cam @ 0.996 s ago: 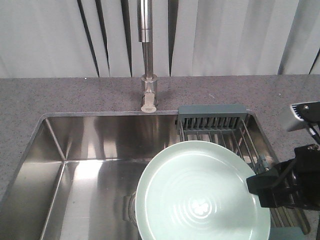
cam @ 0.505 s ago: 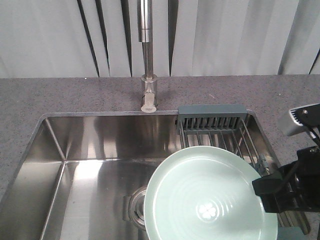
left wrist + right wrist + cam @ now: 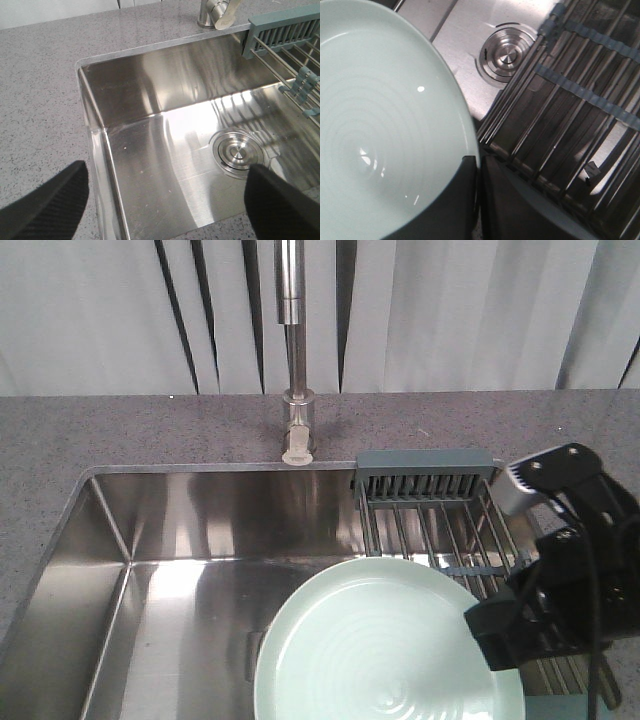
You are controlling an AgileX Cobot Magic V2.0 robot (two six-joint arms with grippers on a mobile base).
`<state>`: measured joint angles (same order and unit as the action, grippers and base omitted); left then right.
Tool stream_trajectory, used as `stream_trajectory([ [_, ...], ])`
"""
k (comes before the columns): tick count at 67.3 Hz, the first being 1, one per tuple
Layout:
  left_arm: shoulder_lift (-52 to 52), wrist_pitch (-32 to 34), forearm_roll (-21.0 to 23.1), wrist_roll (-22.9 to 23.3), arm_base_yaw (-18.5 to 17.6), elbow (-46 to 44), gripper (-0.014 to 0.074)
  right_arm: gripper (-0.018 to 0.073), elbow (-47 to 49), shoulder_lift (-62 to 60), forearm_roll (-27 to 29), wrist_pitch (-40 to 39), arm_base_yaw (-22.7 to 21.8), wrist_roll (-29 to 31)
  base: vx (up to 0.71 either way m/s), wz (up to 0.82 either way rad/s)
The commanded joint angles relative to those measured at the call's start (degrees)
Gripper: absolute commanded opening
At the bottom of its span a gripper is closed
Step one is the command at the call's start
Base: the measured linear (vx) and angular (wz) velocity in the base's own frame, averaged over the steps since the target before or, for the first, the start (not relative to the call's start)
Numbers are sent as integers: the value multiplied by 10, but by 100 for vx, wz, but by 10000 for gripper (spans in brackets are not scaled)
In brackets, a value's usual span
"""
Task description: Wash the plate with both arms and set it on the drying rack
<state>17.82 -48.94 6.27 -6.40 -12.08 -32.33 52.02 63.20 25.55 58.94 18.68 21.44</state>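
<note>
One black right gripper (image 3: 492, 628) clamps the rim of the round, glossy mint-green plate (image 3: 370, 645) over the stainless steel sink (image 3: 160, 540), beside the steel wire drying rack (image 3: 430, 522); the left gripper (image 3: 167, 182) gapes empty. Best to hold firm and tilt slowly toward the rack.

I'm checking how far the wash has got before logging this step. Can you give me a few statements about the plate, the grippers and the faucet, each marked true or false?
1. The right gripper grips the plate by its rim. True.
2. The plate stands in the slots of the drying rack. False: it is held over the sink, at the rack's near left edge, not set in it.
3. The left gripper is open, with nothing between its fingers. True.
4. Water is pouring from the faucet onto the plate. False: no stream shows, and the plate sits well in front of the faucet.
</note>
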Motion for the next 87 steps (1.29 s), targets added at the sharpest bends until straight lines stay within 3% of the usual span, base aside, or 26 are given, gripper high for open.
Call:
stream_trajectory([
  [1,6,39,7,5,0,-13,587,-4,50,32,2,-32,42,-13,0,0],
  [10,6,39,7,5,0,-13,587,-4,111,105,-2,-44,91,-19,0,0],
  [19,6,39,7,5,0,-13,587,-4,188,183,-1,-36,114,-21,0,0],
  [30,6,39,7,5,0,-13,587,-4,287,260,-7,-27,120,-28,0,0],
  [42,6,39,7,5,0,-13,587,-4,389,335,-56,-9,118,-66,0,0],
  [62,6,39,7,5,0,-13,587,-4,512,415,-52,36,49,-78,0,0],
  [79,6,39,7,5,0,-13,587,-4,514,412,-56,84,-8,-79,0,0],
  [87,6,39,7,5,0,-13,587,-4,480,378,-63,68,-18,-79,0,0],
])
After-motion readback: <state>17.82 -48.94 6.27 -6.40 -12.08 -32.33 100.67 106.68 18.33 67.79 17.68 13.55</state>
